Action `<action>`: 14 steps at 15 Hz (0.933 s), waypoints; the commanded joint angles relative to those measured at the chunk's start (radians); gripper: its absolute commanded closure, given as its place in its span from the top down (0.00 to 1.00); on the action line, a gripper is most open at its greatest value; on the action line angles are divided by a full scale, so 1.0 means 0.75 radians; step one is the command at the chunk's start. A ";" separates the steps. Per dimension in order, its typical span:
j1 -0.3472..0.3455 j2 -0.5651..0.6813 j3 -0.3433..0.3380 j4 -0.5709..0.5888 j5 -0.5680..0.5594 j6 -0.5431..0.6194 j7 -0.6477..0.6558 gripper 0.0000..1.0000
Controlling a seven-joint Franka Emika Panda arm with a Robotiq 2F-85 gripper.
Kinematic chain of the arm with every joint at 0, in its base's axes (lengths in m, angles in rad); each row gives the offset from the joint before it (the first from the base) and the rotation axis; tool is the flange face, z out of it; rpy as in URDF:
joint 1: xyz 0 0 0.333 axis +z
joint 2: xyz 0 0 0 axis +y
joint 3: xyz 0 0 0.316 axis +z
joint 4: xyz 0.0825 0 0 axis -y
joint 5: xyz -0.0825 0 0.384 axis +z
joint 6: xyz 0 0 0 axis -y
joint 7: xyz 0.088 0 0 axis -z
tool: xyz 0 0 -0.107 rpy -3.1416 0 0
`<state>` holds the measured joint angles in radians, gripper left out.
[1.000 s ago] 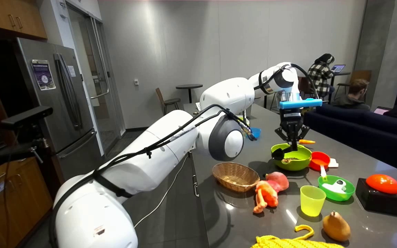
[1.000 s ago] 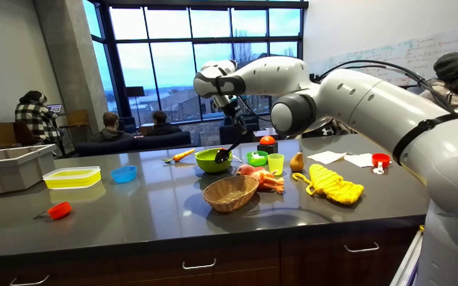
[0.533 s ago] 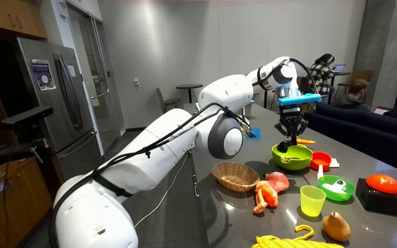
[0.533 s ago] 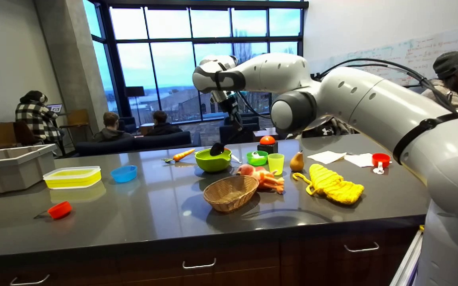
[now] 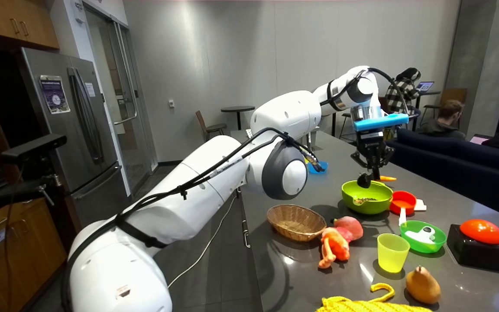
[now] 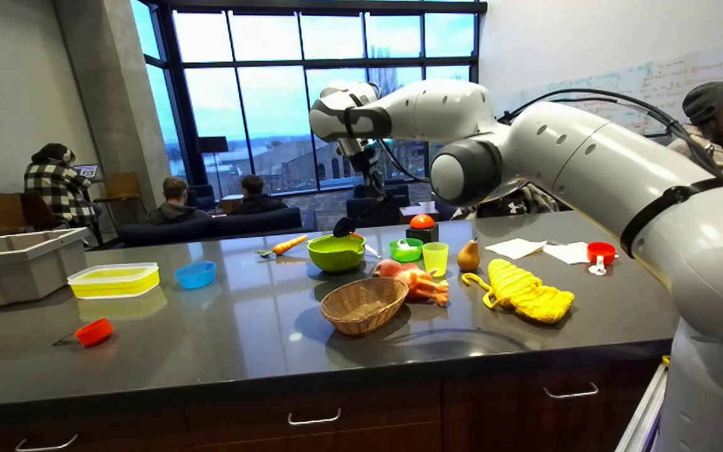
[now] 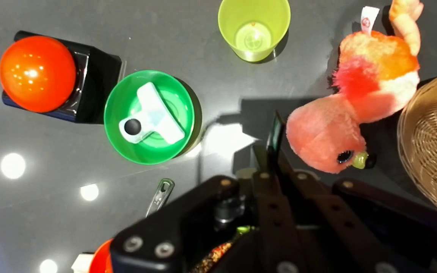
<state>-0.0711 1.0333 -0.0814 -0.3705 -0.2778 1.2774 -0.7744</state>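
A glossy grey counter (image 6: 223, 351) runs through this lounge, with tall windows (image 6: 270, 125) behind it and a dark sofa (image 6: 255, 224) beyond. My claw (image 5: 375, 170) is drawn tightly together, pinching the handle of a black ladle (image 6: 344, 226), whose head sits below and to one side of my grip in both exterior views. That head hangs about level with the rim of a green bowl (image 6: 335, 258), and I can't tell whether the two touch. Grainy brownish bits (image 5: 364, 200) lie in that bowl. Near it a carrot (image 6: 290, 245) rests on the counter, and an orange-red cup (image 5: 402, 198) stands just beside it. I also see a wicker basket (image 6: 354, 324), with a pink plush bird (image 7: 323, 132) lying right next to it. My wrist view shows a yellow-green tumbler (image 7: 254, 22), a small bowl (image 7: 146, 154) holding a white clip (image 7: 159, 115), and a red dome button (image 7: 37, 74) on its black box (image 7: 101, 85).
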 commanded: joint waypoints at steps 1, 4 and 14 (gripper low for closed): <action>-0.019 0.012 -0.003 -0.026 0.011 0.014 0.057 0.01; -0.030 0.026 0.001 -0.047 0.014 0.014 0.093 0.01; -0.028 0.039 0.003 -0.047 0.008 0.023 0.156 0.82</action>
<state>-0.0926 1.0710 -0.0814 -0.4077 -0.2778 1.2813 -0.6774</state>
